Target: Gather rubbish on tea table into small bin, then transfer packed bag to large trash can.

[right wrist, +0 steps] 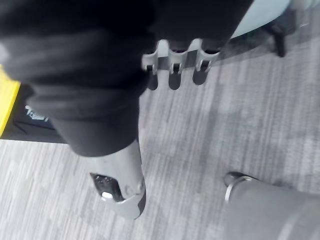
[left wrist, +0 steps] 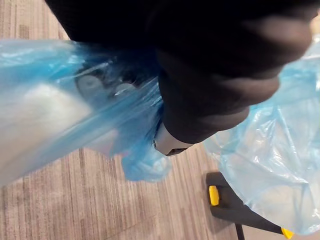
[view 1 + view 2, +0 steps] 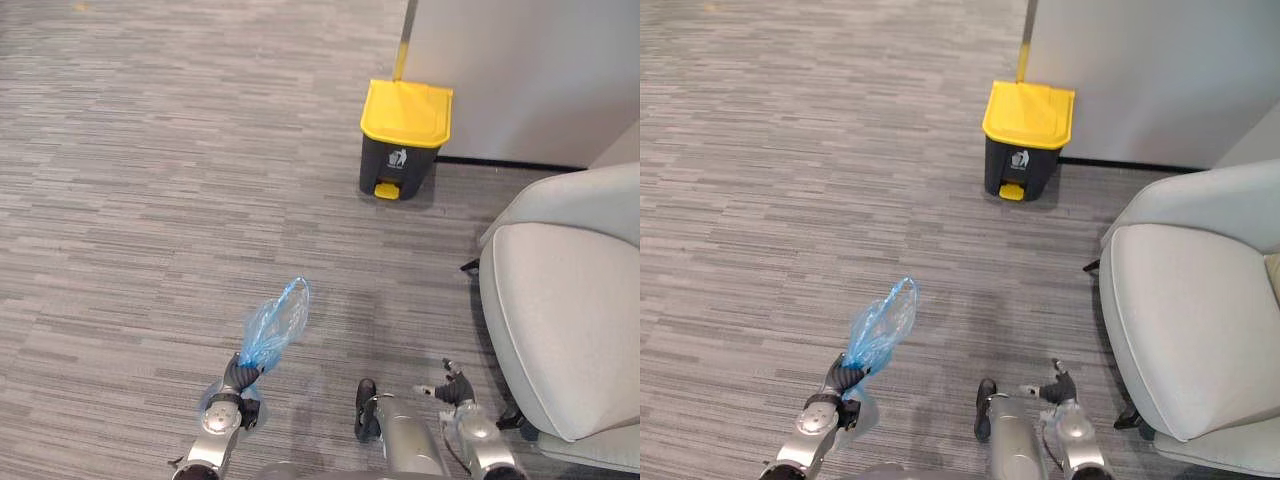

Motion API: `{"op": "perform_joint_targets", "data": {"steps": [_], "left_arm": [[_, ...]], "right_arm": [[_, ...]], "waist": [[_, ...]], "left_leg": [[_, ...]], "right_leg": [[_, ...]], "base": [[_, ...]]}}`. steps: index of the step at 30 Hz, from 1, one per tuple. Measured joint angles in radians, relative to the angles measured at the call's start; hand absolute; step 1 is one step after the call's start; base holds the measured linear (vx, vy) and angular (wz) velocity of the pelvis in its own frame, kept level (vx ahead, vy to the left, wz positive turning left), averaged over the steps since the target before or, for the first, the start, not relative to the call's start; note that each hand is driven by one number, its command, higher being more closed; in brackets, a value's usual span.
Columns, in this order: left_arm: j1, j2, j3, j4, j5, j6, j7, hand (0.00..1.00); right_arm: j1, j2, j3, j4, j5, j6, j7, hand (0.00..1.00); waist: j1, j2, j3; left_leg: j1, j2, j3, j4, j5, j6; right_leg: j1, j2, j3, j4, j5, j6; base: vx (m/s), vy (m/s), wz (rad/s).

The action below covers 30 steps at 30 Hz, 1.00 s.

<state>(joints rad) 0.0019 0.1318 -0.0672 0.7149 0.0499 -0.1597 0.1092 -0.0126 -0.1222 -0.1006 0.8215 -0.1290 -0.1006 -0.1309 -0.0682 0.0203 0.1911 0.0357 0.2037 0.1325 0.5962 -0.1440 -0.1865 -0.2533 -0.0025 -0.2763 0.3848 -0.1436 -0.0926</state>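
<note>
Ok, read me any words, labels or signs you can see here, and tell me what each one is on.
No text here can be read.
Bin, dark front: a small white sign, too small to read.
Blue bag held in the left hand: no print visible.

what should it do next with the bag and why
Probably step forward toward the trash can: the left hand grips the blue bag, but the can stands well ahead by the wall, its yellow lid closed.
</note>
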Motion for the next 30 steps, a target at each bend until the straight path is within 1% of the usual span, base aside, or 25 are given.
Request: {"op": "perform_joint_targets", "data": {"steps": [1, 2, 3, 4, 5, 7, 9, 10, 11, 12, 13, 14, 15, 16, 17, 18, 19, 20, 23, 24, 26, 27, 28, 29, 30], "left_arm": [[0.01, -0.021, 0.0, -0.005, 0.0, 0.0, -0.003, 1.0], [0.019, -0.031, 0.001, -0.014, 0.0, -0.001, -0.004, 1.0], [0.024, -0.043, 0.001, -0.028, 0.0, -0.001, -0.004, 1.0], [0.039, -0.05, 0.001, -0.047, 0.0, -0.002, -0.004, 1.0], [0.04, -0.05, 0.001, -0.047, 0.0, -0.002, -0.006, 1.0], [0.041, -0.052, 0.004, -0.047, -0.001, -0.001, -0.012, 1.0], [0.039, -0.052, 0.009, -0.047, -0.001, -0.001, -0.015, 1.0], [0.039, -0.054, 0.008, -0.047, -0.001, -0.001, -0.015, 1.0], [0.038, -0.061, 0.009, -0.045, -0.001, -0.002, -0.015, 1.0], [0.038, -0.061, 0.01, -0.038, -0.001, -0.002, -0.014, 1.0], [0.046, -0.059, 0.013, -0.034, -0.001, 0.0, -0.014, 1.0], [0.052, -0.047, 0.011, -0.034, -0.001, 0.003, -0.014, 1.0], [0.051, -0.05, 0.008, -0.034, -0.001, 0.005, -0.014, 1.0], [0.056, -0.052, -0.004, -0.035, -0.001, 0.008, -0.014, 1.0], [0.058, -0.049, -0.007, -0.035, -0.001, 0.008, -0.014, 1.0], [0.063, -0.041, -0.014, -0.036, -0.001, 0.01, -0.013, 1.0], [0.065, -0.032, -0.018, -0.037, -0.001, 0.011, -0.011, 1.0], [0.065, -0.026, -0.02, -0.038, -0.001, 0.011, -0.003, 1.0], [0.061, 0.0, -0.006, -0.041, -0.001, 0.011, 0.007, 1.0], [0.06, 0.003, 0.0, -0.04, -0.001, 0.016, 0.008, 1.0], [0.059, 0.0, 0.006, -0.039, -0.001, 0.02, 0.007, 1.0], [0.059, 0.002, 0.011, -0.037, -0.001, 0.02, 0.007, 1.0], [0.058, 0.009, 0.011, -0.036, -0.001, 0.019, 0.006, 1.0], [0.058, 0.013, 0.011, -0.035, -0.001, 0.018, 0.006, 1.0], [0.04, 0.007, 0.021, 0.004, -0.001, 0.019, 0.008, 1.0]], "right_arm": [[0.014, 0.013, 0.001, -0.028, 0.001, -0.002, 0.0, 0.0], [0.022, 0.016, 0.0, -0.039, 0.001, -0.003, -0.001, 0.0], [0.024, 0.016, -0.001, -0.05, 0.004, -0.004, -0.002, 0.0], [0.021, 0.023, -0.001, -0.055, 0.012, -0.006, -0.002, 0.0], [0.019, 0.028, -0.002, -0.054, 0.013, -0.006, -0.001, 0.0], [0.017, 0.042, -0.008, -0.051, 0.014, -0.006, -0.002, 0.0], [0.01, 0.056, -0.023, -0.039, 0.014, -0.005, -0.003, 0.0], [0.01, 0.053, -0.024, -0.03, 0.014, -0.006, -0.005, 0.0], [0.008, 0.037, -0.022, -0.006, 0.013, -0.004, -0.006, 0.0], [0.009, 0.034, -0.021, 0.003, 0.013, -0.002, -0.006, 0.0], [0.009, 0.042, -0.016, 0.015, 0.013, -0.001, -0.005, 0.0], [0.019, 0.055, -0.015, 0.013, 0.012, -0.001, -0.005, 0.0], [0.025, 0.057, -0.016, 0.012, 0.012, -0.002, -0.005, 0.0], [0.024, 0.06, -0.015, 0.013, 0.007, -0.001, -0.003, 0.0], [0.024, 0.062, -0.015, 0.013, 0.004, -0.001, -0.002, 0.0], [0.027, 0.074, -0.014, 0.011, 0.0, 0.0, -0.001, 0.0], [0.034, 0.08, -0.003, 0.011, 0.0, 0.0, 0.0, 0.0], [0.044, 0.087, 0.001, 0.011, -0.001, 0.0, 0.003, 0.0], [0.04, 0.087, 0.0, 0.001, -0.002, 0.0, 0.001, 0.0], [0.037, 0.084, 0.0, -0.019, -0.005, -0.001, 0.001, 0.0], [0.015, 0.076, 0.001, -0.02, -0.015, 0.0, 0.001, 0.0], [0.005, 0.072, 0.002, -0.02, -0.022, 0.0, 0.001, 0.0], [0.004, 0.069, 0.004, -0.018, -0.023, 0.0, 0.0, 0.0], [0.005, 0.067, 0.007, -0.018, -0.026, 0.0, -0.001, 0.0], [-0.007, 0.034, 0.023, 0.008, -0.032, 0.003, -0.001, 0.0]], "waist": [[0.012, -0.003, 0.002], [0.019, -0.004, 0.002], [0.031, -0.007, 0.003], [0.039, -0.013, 0.004], [0.043, -0.015, 0.004], [0.061, -0.02, 0.005], [0.069, -0.035, 0.014], [0.069, -0.034, 0.012], [0.081, -0.01, 0.009], [0.085, -0.005, 0.008], [0.09, -0.015, 0.003], [0.082, -0.047, -0.013], [0.086, -0.062, -0.022], [0.084, -0.068, -0.023], [0.084, -0.068, -0.023], [0.078, -0.068, -0.023], [0.08, -0.067, -0.022], [0.078, -0.068, -0.023], [0.07, -0.072, -0.025], [0.068, -0.065, -0.021], [0.062, -0.043, -0.007], [0.054, -0.037, -0.004], [0.047, -0.038, -0.001], [0.043, -0.064, -0.012], [0.044, -0.029, -0.004]], "left_leg": [[-0.068, 0.032, -0.008, 0.205, -0.011, 0.005], [-0.105, 0.046, -0.002, 0.285, -0.023, 0.013], [-0.152, 0.058, 0.01, 0.357, -0.037, 0.036], [-0.234, 0.058, 0.016, 0.376, -0.056, 0.069], [-0.262, 0.056, 0.02, 0.353, -0.065, 0.082], [-0.314, 0.038, 0.024, 0.202, -0.08, 0.107], [-0.341, -0.046, -0.014, -0.099, -0.065, 0.097], [-0.333, -0.068, -0.035, -0.185, -0.05, 0.078], [-0.318, -0.083, -0.082, -0.354, 0.028, 0.07], [-0.309, -0.083, -0.088, -0.348, 0.086, 0.084], [-0.303, -0.098, -0.075, -0.329, 0.111, 0.122], [-0.306, -0.127, -0.043, -0.301, 0.06, 0.144], [-0.304, -0.148, -0.016, -0.281, 0.025, 0.155], [-0.269, -0.173, 0.023, -0.279, -0.013, 0.181], [-0.26, -0.177, 0.03, -0.279, -0.021, 0.186], [-0.221, -0.188, 0.048, -0.277, -0.051, 0.197], [-0.187, -0.189, 0.059, -0.272, -0.066, 0.211], [-0.149, -0.186, 0.061, -0.263, -0.091, 0.22], [-0.082, -0.178, 0.06, -0.276, -0.122, 0.221], [-0.049, -0.165, 0.06, -0.295, -0.127, 0.215], [0.01, -0.13, 0.064, -0.324, -0.129, 0.212], [0.045, -0.115, 0.064, -0.34, -0.131, 0.207], [0.079, -0.112, 0.064, -0.355, -0.139, 0.185], [0.091, -0.12, 0.06, -0.356, -0.147, 0.161], [0.117, -0.089, 0.047, -0.355, -0.173, 0.12]], "right_leg": [[0.08, 0.011, 0.006, -0.054, 0.0, -0.001], [0.116, 0.018, 0.013, -0.077, -0.001, -0.002], [0.155, 0.025, 0.026, -0.106, -0.005, -0.006], [0.201, 0.028, 0.043, -0.142, -0.019, -0.005], [0.211, 0.028, 0.05, -0.149, -0.016, 0.0], [0.231, 0.025, 0.082, -0.168, -0.014, 0.009], [0.272, -0.012, 0.114, -0.202, -0.02, 0.046], [0.277, -0.018, 0.123, -0.212, -0.023, 0.058], [0.282, -0.013, 0.157, -0.21, -0.046, 0.098], [0.283, -0.014, 0.178, -0.199, -0.064, 0.11], [0.284, -0.026, 0.209, -0.178, -0.084, 0.131], [0.278, -0.066, 0.228, -0.146, -0.113, 0.155], [0.249, -0.093, 0.251, -0.083, -0.139, 0.168], [0.188, -0.13, 0.283, 0.076, -0.154, 0.2], [0.172, -0.138, 0.283, 0.117, -0.152, 0.205], [0.11, -0.163, 0.279, 0.287, -0.12, 0.257], [0.067, -0.174, 0.277, 0.392, -0.106, 0.277], [0.036, -0.177, 0.265, 0.484, -0.113, 0.264], [-0.051, -0.172, 0.191, 0.554, -0.15, 0.201], [-0.094, -0.164, 0.15, 0.537, -0.166, 0.177], [-0.137, -0.123, 0.1, 0.423, -0.167, 0.162], [-0.158, -0.107, 0.077, 0.3, -0.14, 0.14], [-0.163, -0.104, 0.064, 0.137, -0.058, 0.129], [-0.153, -0.104, 0.058, 0.061, 0.006, 0.126], [-0.141, -0.076, 0.042, 0.07, 0.096, 0.047]], "base": [[0.35, -0.119, -0.02], [0.3, -0.064, -0.2], [0.25, -0.013, -0.31], [0.28, 0.018, -0.32], [0.26, 0.063, -0.44], [0.23, 0.104, -0.42], [0.26, 0.172, -0.31], [0.28, 0.22, -0.49], [0.22, 0.216, -0.59], [0.29, 0.315, -0.78], [0.33, 0.318, -0.57], [0.41, 0.345, -0.56], [0.49, 0.355, -0.59], [0.34, 0.246, -0.53], [0.34, 0.235, -0.49], [0.21, 0.116, -0.3], [0.44, 0.18, -0.29], [0.38, 0.102, -0.07], [0.43, -0.007, 0.07], [0.49, -0.115, -0.1], [0.41, -0.123, -0.1], [0.44, -0.181, 0.07], [0.47, -0.196, 0.14], [0.61, -0.229, 0.06], [0.49, -0.184, -0.14]]}}
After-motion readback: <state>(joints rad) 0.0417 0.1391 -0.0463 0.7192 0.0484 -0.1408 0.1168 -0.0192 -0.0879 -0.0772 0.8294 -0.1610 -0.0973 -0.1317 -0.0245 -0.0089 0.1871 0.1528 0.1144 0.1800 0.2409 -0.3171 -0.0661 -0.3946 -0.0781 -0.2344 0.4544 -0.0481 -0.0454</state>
